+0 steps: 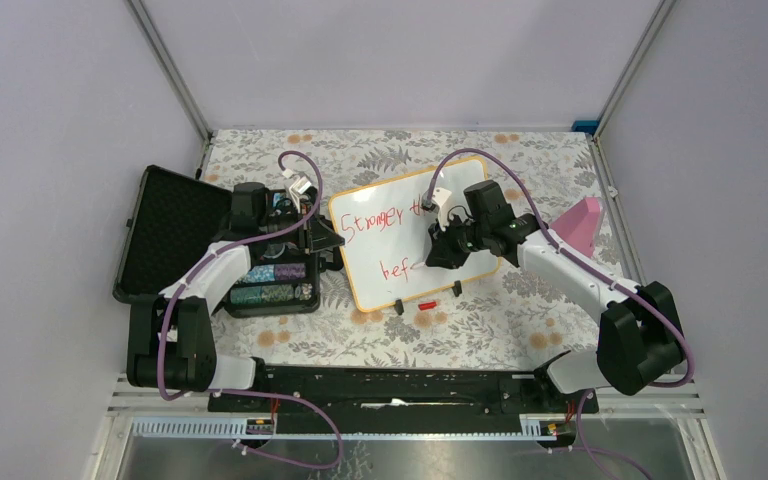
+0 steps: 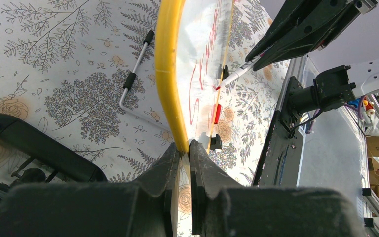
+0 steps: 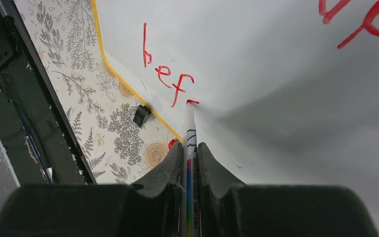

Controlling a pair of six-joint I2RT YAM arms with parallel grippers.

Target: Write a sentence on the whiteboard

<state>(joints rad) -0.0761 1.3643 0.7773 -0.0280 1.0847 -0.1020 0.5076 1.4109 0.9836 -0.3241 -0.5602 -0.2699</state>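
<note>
open black chip case lies left, pink object right, on floral tablecloth.

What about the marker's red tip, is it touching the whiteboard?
Touching. The right wrist view shows the marker tip meeting the whiteboard just after the red letters "bef", with no gap.

Illumination is even and diffuse. The whiteboard shows a soft grey shadow toward 4 o'clock. Wrist views blur at 6 o'clock.
</note>
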